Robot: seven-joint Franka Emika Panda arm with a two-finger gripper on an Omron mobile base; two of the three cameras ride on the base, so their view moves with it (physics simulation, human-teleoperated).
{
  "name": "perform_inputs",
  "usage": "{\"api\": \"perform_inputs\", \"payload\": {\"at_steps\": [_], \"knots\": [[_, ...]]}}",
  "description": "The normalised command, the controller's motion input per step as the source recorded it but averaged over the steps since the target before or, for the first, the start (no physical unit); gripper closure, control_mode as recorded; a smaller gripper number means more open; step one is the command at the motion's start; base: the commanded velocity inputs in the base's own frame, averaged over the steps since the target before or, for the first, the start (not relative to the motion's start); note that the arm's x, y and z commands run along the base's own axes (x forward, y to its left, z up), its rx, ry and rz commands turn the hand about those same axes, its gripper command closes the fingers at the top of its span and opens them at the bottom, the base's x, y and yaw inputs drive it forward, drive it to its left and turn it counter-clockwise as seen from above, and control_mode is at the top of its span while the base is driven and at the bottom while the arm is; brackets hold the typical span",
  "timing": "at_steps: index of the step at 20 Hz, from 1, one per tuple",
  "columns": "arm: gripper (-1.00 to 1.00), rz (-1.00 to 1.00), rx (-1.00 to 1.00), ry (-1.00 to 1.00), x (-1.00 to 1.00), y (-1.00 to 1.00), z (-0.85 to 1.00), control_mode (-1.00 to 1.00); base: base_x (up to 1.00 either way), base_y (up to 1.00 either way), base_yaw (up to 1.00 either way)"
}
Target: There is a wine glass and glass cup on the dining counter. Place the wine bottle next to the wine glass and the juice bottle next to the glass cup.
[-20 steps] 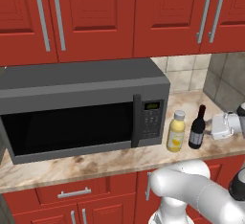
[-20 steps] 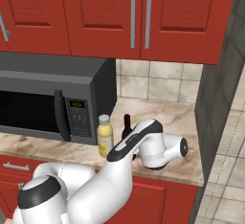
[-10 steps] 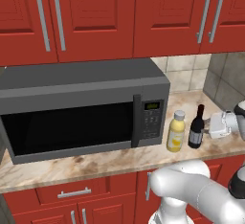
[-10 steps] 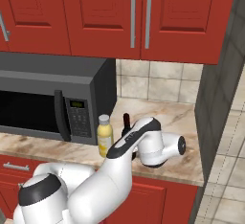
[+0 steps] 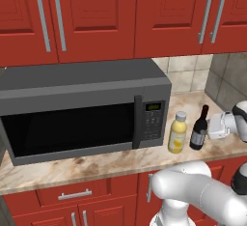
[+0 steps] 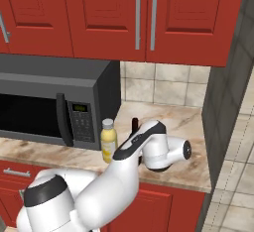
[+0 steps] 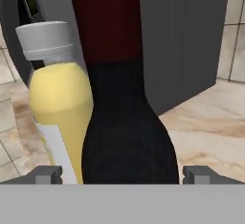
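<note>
Wine bottle (image 5: 198, 132) upright on the counter (image 5: 96, 164), between spread gripper fingers.
Left base view: it stands just right of the juice bottle (image 5: 177, 133), beside the microwave (image 5: 82, 109), the gripper (image 5: 210, 131) at its right. Right base view: the arm hides most of the bottle. Hand view: both fingertips (image 7: 48, 174) flank its dark body, apart from the glass.

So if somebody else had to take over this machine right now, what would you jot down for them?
Tool: open, its two tips either side of the wine bottle, not yet closed on it.
Wine bottle and juice bottle stand upright side by side on the counter just right of the microwave.
Done: approach to the wine bottle.
Left: grip it, carry it to the wine glass; then take the juice bottle to the glass cup.
</note>
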Motion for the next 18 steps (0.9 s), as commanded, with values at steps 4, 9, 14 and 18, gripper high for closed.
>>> {"api": "perform_inputs", "payload": {"at_steps": [4,9,14,18], "knots": [[-1.0,0.0,0.01,0.0,0.1,0.0,-0.11,-1.0,0.0,0.0,0.0],[-1.0,0.0,0.03,0.0,0.09,0.0,-0.1,-1.0,0.0,0.0,0.0],[-1.0,0.0,0.05,0.0,0.05,0.01,-0.05,-1.0,0.0,0.0,0.0],[1.0,0.0,0.05,0.0,-0.03,0.0,0.0,-1.0,0.0,0.0,0.0]]}}
